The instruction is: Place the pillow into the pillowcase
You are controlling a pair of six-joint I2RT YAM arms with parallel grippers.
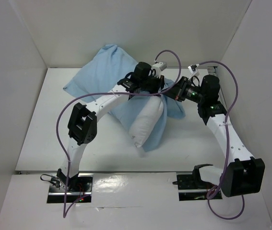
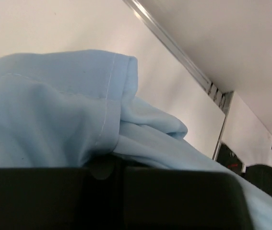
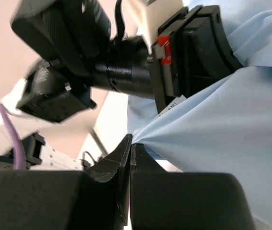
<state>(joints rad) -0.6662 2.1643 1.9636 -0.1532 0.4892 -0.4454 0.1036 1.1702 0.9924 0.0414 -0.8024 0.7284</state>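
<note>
Both tools are clenched on cloth, neither is released. The left tool (image 1: 155, 87) has the stitched hem of the pillowcase (image 1: 102, 69) pinched between its fingers. The right tool (image 1: 170, 91) bites a small fold of the same light-blue cloth, drawn to a taut point at the jaws. The two tools sit just beside each other.

We see the pillow (image 1: 147, 125) partly in: its far end is inside the case under the tools, and its white near end sticks out below them toward the arm bases, resting on the counter (image 1: 44, 143). The rest of the case is bunched beyond and left of the left tool.

Handling, our read: the case is thin and floppy, so only edge pinches will hold. We'd take it at the hem on either side of the mouth. The pillow is light, plump and squashy and will likely drag on the cloth, so we'd pull the case over it rather than shove it in.

Pose: both arms reach forward and bend inward with elbows raised, wrists meeting over mid-counter.
</note>
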